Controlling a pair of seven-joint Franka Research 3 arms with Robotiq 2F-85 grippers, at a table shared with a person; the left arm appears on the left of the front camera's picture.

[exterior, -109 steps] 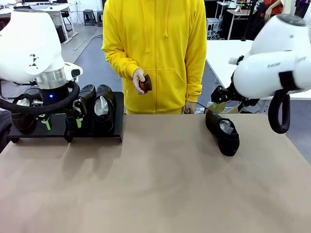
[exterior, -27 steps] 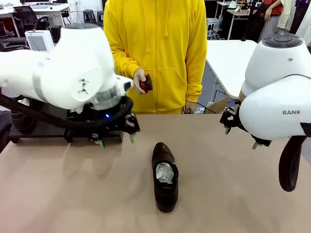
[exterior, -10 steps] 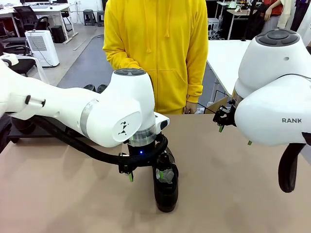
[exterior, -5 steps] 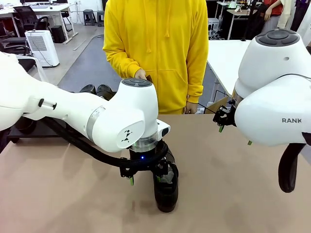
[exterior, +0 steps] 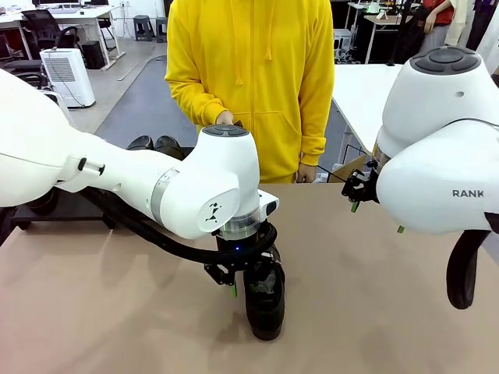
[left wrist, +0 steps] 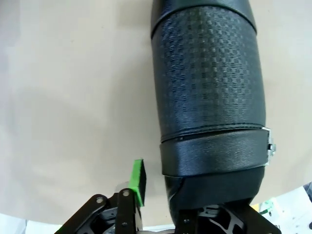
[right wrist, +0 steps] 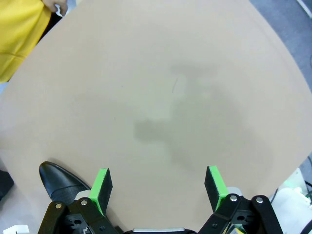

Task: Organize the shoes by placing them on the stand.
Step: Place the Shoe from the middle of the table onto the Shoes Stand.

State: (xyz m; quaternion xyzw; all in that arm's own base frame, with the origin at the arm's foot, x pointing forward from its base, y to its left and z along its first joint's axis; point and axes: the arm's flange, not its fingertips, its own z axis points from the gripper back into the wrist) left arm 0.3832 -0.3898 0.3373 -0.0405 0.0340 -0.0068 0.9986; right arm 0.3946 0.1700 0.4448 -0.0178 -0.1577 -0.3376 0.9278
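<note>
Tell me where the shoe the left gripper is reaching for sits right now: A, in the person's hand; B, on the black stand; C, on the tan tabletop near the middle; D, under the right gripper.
C: the shoe lies on the tan tabletop with the left gripper down at it, away from the stand.

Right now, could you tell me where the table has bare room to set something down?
The tabletop is bare left of the left gripper, out to the table's left edge, and right of the shoe, below the right gripper. It is crowded mid-table, where the left arm stands over the shoe, and at the stand in the far-left corner.
</note>
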